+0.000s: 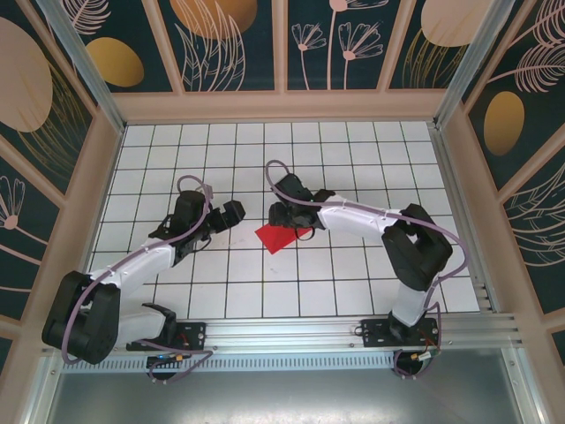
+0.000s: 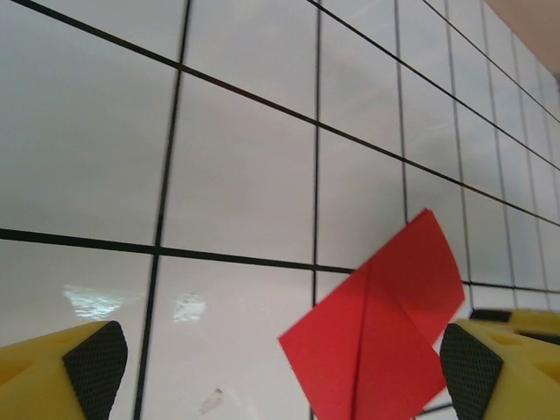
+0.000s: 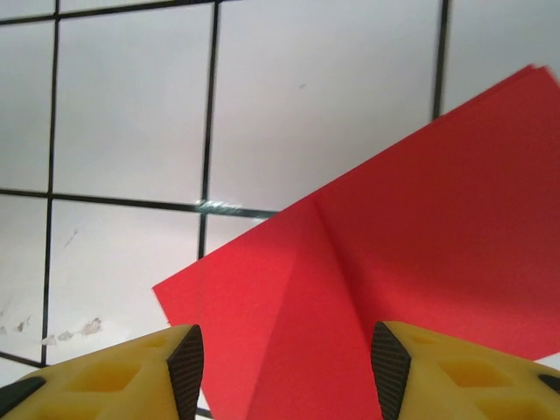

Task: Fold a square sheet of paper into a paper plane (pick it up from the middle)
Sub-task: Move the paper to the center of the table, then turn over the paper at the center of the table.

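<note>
Creases are seen across the square sheet of paper (image 1: 281, 237), thin, matte and bright red, folded into a smaller angular shape with a sharp central ridge (image 3: 394, 262). It is carried by a glossy white bench (image 1: 353, 159) ruled in black squares and lies about midway between the bench's left and right edges, slightly toward the near edge. The bench is enclosed by dark teal wall panels (image 1: 353, 44) printed with gold and cream leaves and framed in pale wood. The left jaws, yellow with black textured pads (image 2: 92, 363), are held wide apart and empty beside the paper's left corner (image 2: 376, 341). The right jaws are held partly apart over the paper's far side, with nothing clamped.
</note>
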Robot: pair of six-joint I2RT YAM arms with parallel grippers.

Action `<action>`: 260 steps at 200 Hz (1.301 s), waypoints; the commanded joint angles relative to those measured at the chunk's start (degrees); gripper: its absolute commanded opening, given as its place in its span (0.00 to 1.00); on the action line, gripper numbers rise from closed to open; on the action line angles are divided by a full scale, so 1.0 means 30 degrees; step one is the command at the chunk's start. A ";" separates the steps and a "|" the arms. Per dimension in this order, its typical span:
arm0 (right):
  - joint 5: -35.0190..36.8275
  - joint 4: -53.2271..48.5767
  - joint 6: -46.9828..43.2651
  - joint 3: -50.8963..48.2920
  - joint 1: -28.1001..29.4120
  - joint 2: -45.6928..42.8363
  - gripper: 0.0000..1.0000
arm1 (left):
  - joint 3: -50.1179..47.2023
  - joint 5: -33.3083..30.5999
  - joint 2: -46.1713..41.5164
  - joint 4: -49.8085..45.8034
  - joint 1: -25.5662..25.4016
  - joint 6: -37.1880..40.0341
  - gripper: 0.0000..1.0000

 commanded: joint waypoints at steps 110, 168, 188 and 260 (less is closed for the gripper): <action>-0.7787 0.4870 0.0586 -0.4590 -0.2854 -0.1073 0.49 | -0.0456 0.3244 0.2237 0.3968 -0.1798 -0.1011 0.82; -0.8987 0.6284 0.1198 -0.4945 -0.2851 -0.0200 0.35 | -0.0556 0.3504 0.2680 0.4118 -0.1799 -0.1607 0.82; -0.9049 0.6320 0.1281 -0.4983 -0.2857 0.0000 0.35 | -0.0696 0.3549 0.2600 0.4190 -0.1799 -0.1750 0.82; -0.9489 0.7653 0.2830 -0.5800 -0.2824 -0.0057 0.28 | -0.0955 0.3753 0.2466 0.4538 -0.1799 -0.2223 0.82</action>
